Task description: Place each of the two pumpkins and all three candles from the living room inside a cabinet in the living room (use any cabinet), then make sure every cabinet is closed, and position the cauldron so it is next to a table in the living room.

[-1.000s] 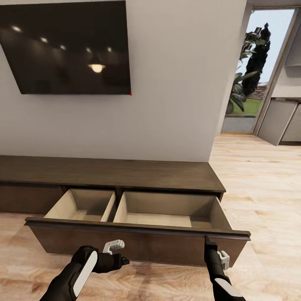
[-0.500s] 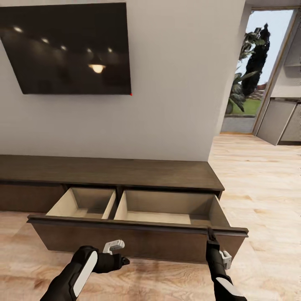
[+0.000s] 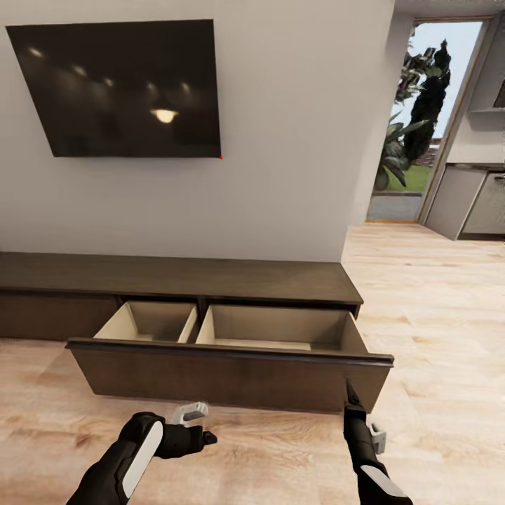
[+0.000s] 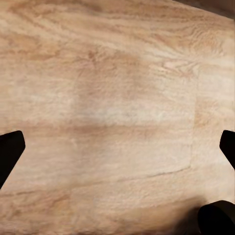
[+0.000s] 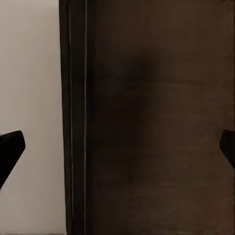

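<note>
With the cabinet [image 3: 210, 280] drawer [image 3: 231, 375] open at 12 o'clock, keep both wide-open grippers, left gripper [image 3: 200, 421] and right gripper [image 3: 348, 394], clear of its front while fetching items

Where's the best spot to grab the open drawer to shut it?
Probably the drawer front's top lip, near its right end, from above and in front: the face has no handle and the right gripper is close to that edge.

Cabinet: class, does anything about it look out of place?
Yes. The cabinet's wide drawer stands pulled out over the floor, both pale compartments bare. Nothing looks spilled, askew or damaged.
</note>
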You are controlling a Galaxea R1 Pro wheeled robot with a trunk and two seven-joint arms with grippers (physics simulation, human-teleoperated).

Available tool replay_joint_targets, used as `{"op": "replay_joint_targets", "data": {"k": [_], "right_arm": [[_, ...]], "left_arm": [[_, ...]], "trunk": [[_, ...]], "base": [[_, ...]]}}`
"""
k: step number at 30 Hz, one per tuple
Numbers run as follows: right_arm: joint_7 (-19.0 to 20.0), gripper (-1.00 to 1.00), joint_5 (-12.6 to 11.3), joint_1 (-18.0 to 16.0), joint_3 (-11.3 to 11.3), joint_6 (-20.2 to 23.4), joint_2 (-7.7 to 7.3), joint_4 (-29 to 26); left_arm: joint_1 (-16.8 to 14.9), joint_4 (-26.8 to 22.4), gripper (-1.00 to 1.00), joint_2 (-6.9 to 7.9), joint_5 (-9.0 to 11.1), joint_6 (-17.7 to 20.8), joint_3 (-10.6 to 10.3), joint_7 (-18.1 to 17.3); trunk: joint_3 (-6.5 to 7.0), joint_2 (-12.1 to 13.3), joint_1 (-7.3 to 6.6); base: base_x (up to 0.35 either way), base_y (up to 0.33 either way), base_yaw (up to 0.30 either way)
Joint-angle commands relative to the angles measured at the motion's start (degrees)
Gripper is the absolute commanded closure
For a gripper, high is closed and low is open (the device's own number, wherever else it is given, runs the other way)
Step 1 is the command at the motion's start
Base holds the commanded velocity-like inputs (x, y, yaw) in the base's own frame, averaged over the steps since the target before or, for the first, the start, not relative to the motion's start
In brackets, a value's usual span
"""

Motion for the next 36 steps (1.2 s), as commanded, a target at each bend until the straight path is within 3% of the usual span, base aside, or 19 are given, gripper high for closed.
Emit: {"op": "replay_joint_targets", "data": {"k": [1,6,11,14,15,19,25,32,33,34,36], "right_arm": [[-1.3,-1.0,-0.1,0.0,0.0,0.0,0.12,0.0],[-10.4,-1.0,0.2,0.0,0.4,1.6,0.24,-0.1],[-13.5,-1.0,2.1,0.1,1.8,11.5,-0.03,0.0],[-13.8,-1.0,5.4,0.4,2.8,16.2,-0.16,1.4],[-13.9,-1.0,7.9,0.4,3.1,18.4,-0.2,3.1],[-13.9,-1.0,14.1,0.5,3.5,22.3,-0.22,7.6],[-13.2,-1.0,16.3,0.5,3.6,22.9,-0.23,8.8],[-12.7,-1.0,20.7,0.8,3.6,20.9,-0.71,10.5],[-12.7,-1.0,21.6,0.8,3.7,19.8,-0.83,10.5],[-12.7,-1.0,24.7,0.8,3.6,18.4,-0.9,10.6],[-12.7,-1.0,27.1,0.8,3.6,18.0,-0.88,10.5]], "left_arm": [[0.0,-0.1,-1.0,0.13,-0.5,0.2,0.0,-0.4],[0.0,-0.1,-1.0,0.37,-0.5,0.2,0.2,-0.4],[0.0,-2.8,-1.0,0.62,-0.4,2.3,0.5,-0.4],[0.0,-4.7,-1.0,0.67,-0.5,4.5,0.7,-0.4],[0.0,-5.1,-1.0,0.66,-0.4,4.8,0.7,-0.4],[0.0,-5.4,-1.0,0.66,-0.5,5.1,0.6,-0.4],[0.0,-5.4,-1.0,0.68,-0.6,5.1,0.6,-0.2],[0.0,-5.4,-1.0,0.68,-0.7,5.1,0.6,0.1],[0.0,-5.5,-1.0,0.68,-0.8,5.0,0.6,0.1],[0.0,-5.4,-1.0,0.65,-0.8,5.0,0.6,0.3],[0.0,-5.4,-1.0,0.62,-0.9,5.0,0.6,0.3]], "trunk": [[-0.05,0.0,-0.05],[-0.05,0.0,-0.05],[-0.05,0.0,-0.05],[0.39,0.0,-0.1],[0.61,0.0,-0.12],[1.5,0.1,-0.23],[2.83,0.1,-0.38],[4.38,0.2,-0.56],[4.6,0.3,-0.59],[4.82,0.3,-0.61],[5.27,0.3,-0.66]], "base": [[-0.313,-0.111,0.0],[-0.254,-0.118,0.0],[-0.053,-0.028,0.0],[-0.008,-0.004,0.0],[-0.002,-0.001,0.0],[0.0,0.0,0.0],[0.0,0.0,0.0],[0.0,0.0,0.0],[0.0,0.0,0.0],[0.0,0.0,0.0],[0.0,0.0,0.0]]}}
